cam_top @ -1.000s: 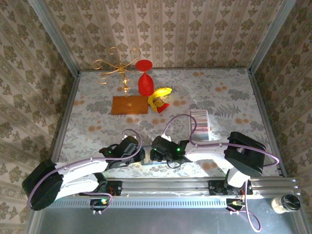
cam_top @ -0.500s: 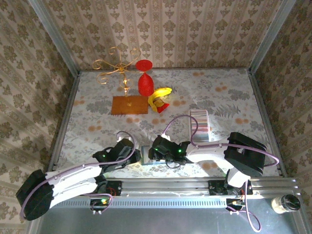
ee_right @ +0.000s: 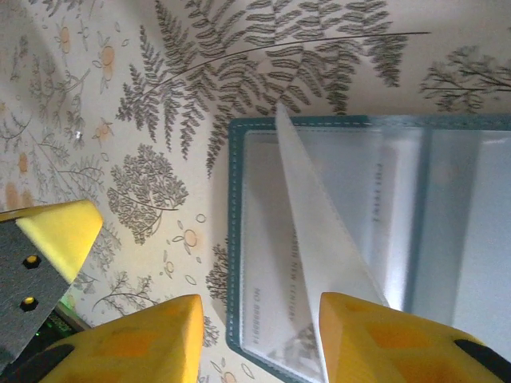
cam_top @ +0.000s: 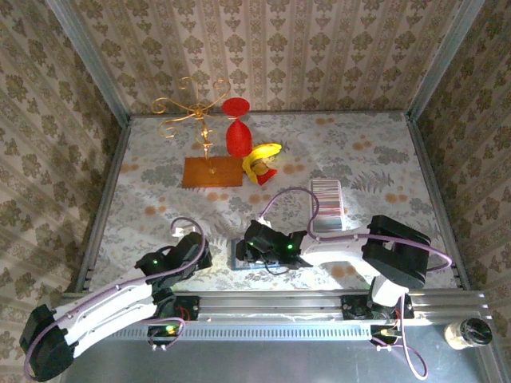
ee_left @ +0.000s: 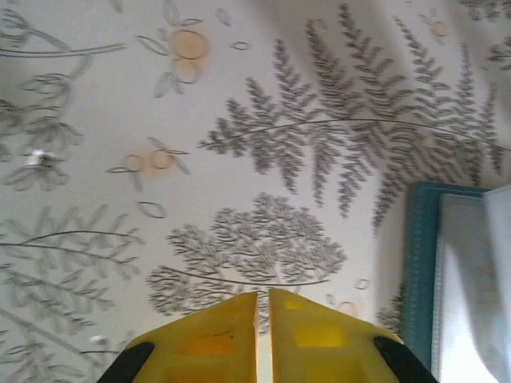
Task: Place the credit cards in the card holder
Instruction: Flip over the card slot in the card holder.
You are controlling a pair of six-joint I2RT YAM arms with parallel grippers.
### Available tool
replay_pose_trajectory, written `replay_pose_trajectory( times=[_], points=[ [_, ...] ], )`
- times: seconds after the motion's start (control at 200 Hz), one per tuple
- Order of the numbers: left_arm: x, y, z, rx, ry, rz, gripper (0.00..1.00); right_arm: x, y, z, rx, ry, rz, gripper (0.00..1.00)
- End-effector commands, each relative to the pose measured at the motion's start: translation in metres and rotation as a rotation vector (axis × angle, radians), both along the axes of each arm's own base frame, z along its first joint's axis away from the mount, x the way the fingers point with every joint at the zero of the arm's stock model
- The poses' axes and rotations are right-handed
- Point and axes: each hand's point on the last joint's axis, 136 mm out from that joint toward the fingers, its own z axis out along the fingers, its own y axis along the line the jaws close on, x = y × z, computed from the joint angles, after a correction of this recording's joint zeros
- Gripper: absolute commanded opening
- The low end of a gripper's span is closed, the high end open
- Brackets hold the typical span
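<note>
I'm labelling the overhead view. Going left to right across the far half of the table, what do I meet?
Gold wire stand → red hourglass-shaped ornament → banana → ribbed card holder.

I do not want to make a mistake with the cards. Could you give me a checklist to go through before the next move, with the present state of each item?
1. Left claw empty: ok, it is shut with nothing between its fingers, over the tablecloth.
2. Right claw open: ok, its fingers stand apart above the teal pouch.
3. Clear flap of the pouch raised: ok, it stands up, tilted.
4. Card ready to grasp: cannot tell, what lies inside the pouch is blurred.
5. Card holder free: ok, it lies apart from both claws.
</note>
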Motion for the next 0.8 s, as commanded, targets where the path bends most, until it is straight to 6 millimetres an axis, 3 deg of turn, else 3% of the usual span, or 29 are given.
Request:
replay_pose_trajectory(
  times=[0.0, 0.415, 0.58, 0.795],
  points=[
    [0.004, 0.021, 0.012, 0.08, -0.026, 0.066, 0.11, 0.002, 0.018, 0.009, 0.035, -0.014, 0.02, 0.43],
    [0.012, 0.066, 0.045, 0.176, -0.135, 0.237, 0.13, 0.002, 0.055, 0.017, 0.097, -0.017, 0.061, 0.43],
    [0.014, 0.105, 0.074, 0.273, -0.234, 0.364, 0.23, 0.006, 0.076, 0.015, 0.137, -0.015, 0.081, 0.43],
    [0.022, 0.112, 0.116, 0.241, -0.328, 0.374, 0.29, 0.011, 0.107, 0.015, 0.182, -0.016, 0.122, 0.42]
  ],
)
